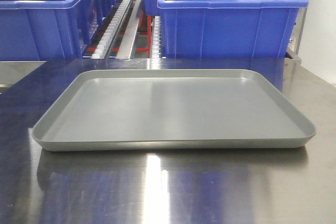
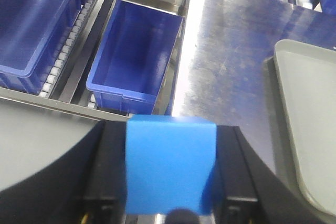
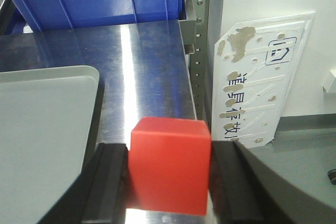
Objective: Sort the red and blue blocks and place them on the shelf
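Aloft, left gripper [image 2: 171,182] tight on blue block [image 2: 170,163], right gripper [image 3: 168,184] tight on red block [image 3: 169,163].

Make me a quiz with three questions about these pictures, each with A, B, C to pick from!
1. Where does the grey tray sit? A on the steel table; B on the floor; C on a chair.
2. What colour is the block between the left fingers? A red; B blue; C green.
3. What are the right fingers doing? A spread open, empty; B shut on the red block; C hidden from view.
Answers: 1 A, the tray rests flat on the shiny tabletop. 2 B, the left wrist view shows a blue cube. 3 B, both fingers press the red cube's sides.
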Controlling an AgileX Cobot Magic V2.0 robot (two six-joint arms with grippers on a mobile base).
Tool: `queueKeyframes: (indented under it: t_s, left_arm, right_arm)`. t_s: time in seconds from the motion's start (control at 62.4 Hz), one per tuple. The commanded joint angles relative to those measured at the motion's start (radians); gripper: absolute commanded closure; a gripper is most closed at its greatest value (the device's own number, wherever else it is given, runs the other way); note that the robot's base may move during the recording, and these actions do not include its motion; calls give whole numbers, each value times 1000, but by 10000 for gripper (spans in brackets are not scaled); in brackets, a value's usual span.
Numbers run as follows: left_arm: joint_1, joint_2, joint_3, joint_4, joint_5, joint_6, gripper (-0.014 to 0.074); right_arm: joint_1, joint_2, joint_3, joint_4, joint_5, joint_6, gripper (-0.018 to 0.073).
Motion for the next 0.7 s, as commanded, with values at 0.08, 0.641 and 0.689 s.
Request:
queueKeyframes:
  t_s: [0.08,0.641,0.689]
  left_arm:
    - [4,0,-30,25,-69,3,472]
    - [4,0,-30,31,-69,3,472]
    - [4,0,-30,31,-69,3,472]
  right_arm:
    - [-5,0,-27,-9,-91,-4,510]
    - [-5,0,-27,-9,-91,-4,510]
    - [-5,0,-27,-9,-91,-4,510]
